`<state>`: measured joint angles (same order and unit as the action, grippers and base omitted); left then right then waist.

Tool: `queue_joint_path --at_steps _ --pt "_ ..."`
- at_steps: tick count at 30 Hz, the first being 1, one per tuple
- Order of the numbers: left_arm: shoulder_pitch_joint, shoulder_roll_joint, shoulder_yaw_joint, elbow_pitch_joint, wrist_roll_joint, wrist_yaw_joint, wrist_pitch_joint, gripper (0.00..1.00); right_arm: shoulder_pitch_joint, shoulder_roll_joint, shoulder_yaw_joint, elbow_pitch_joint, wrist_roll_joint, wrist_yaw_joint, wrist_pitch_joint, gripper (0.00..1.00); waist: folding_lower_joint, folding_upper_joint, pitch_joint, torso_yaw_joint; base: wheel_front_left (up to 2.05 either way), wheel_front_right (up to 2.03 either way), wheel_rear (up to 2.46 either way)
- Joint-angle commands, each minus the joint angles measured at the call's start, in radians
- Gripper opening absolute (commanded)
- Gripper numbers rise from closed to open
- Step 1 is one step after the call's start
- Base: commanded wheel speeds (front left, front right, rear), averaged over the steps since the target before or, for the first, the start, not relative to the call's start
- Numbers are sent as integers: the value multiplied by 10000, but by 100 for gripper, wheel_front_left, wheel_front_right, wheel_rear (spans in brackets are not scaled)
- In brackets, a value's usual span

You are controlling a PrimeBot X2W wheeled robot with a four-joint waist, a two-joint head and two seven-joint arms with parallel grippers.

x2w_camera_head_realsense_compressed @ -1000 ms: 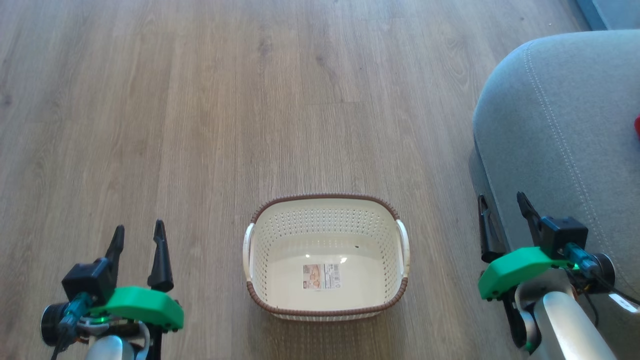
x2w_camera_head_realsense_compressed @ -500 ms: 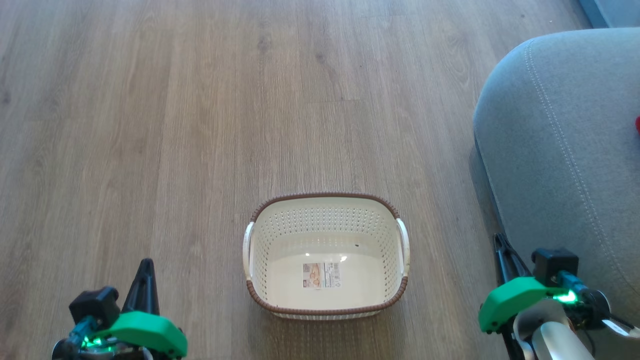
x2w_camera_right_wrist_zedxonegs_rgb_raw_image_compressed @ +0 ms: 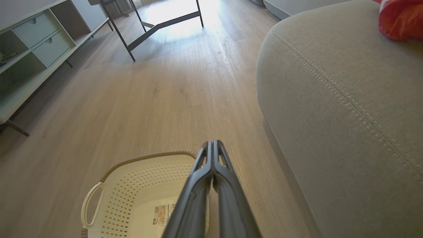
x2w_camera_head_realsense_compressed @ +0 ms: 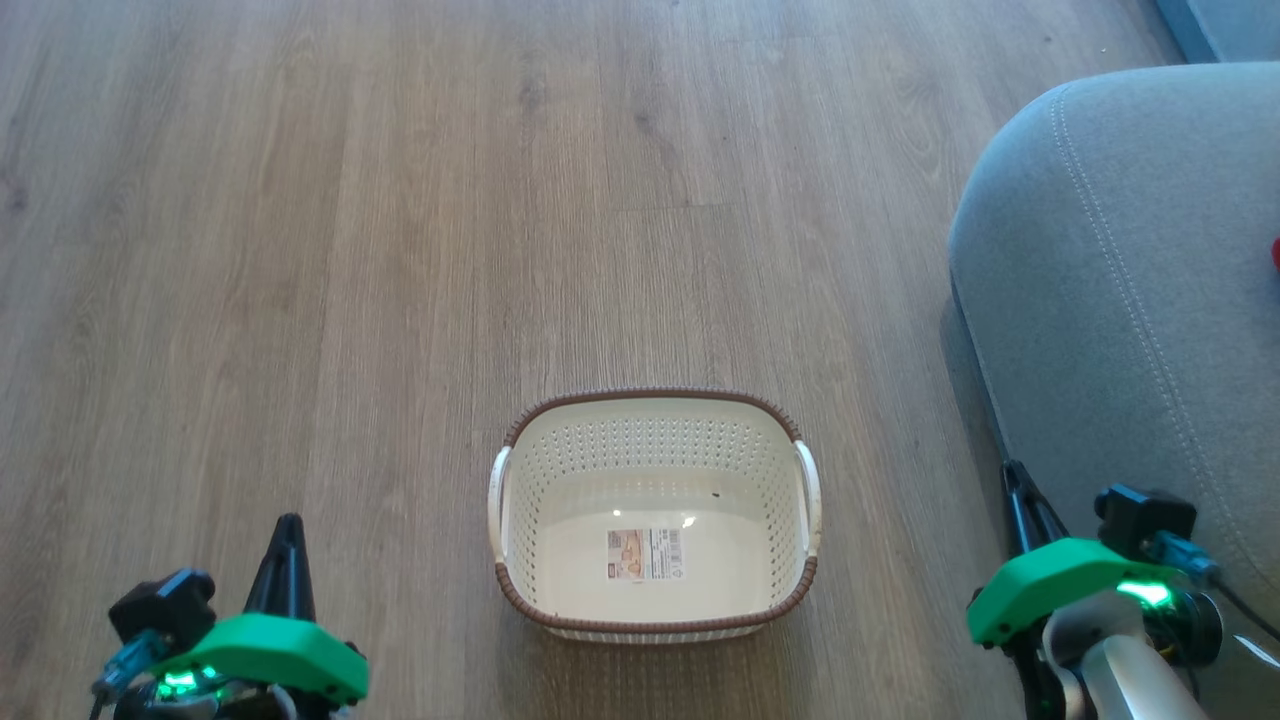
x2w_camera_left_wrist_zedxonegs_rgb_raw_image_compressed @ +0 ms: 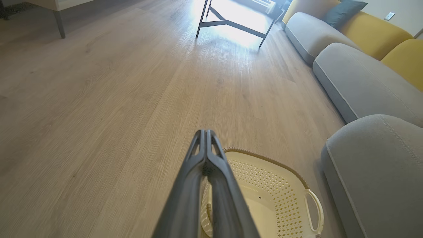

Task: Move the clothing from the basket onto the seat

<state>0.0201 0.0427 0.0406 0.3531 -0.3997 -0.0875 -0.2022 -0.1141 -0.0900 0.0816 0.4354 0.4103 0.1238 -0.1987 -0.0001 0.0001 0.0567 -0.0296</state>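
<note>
Both grippers have closed since a second ago and drawn back toward the bottom of the head view; the left gripper has its fingers pressed together on nothing, over the wooden floor left of the basket; the right gripper, likewise pressed together and empty, sits just beside the seat; the clothing lies on the seat, well apart from the basket.

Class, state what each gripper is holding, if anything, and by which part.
Nothing is held: the left gripper and the right gripper are both shut and empty.
</note>
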Motion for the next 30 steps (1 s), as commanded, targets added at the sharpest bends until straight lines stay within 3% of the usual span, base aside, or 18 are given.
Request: queue_joint_path --at_steps 1,30 --pt "-431 34 101 -362 -240 -27 32 0 -334 16 -103 -381 260 10 67 0 1 -1 -6 3 0 0 0" --pt "-659 46 270 -562 -3473 -138 881 0 -226 120 -610 -797 3457 26 901 0 1 -1 -150 83 0 0 0"
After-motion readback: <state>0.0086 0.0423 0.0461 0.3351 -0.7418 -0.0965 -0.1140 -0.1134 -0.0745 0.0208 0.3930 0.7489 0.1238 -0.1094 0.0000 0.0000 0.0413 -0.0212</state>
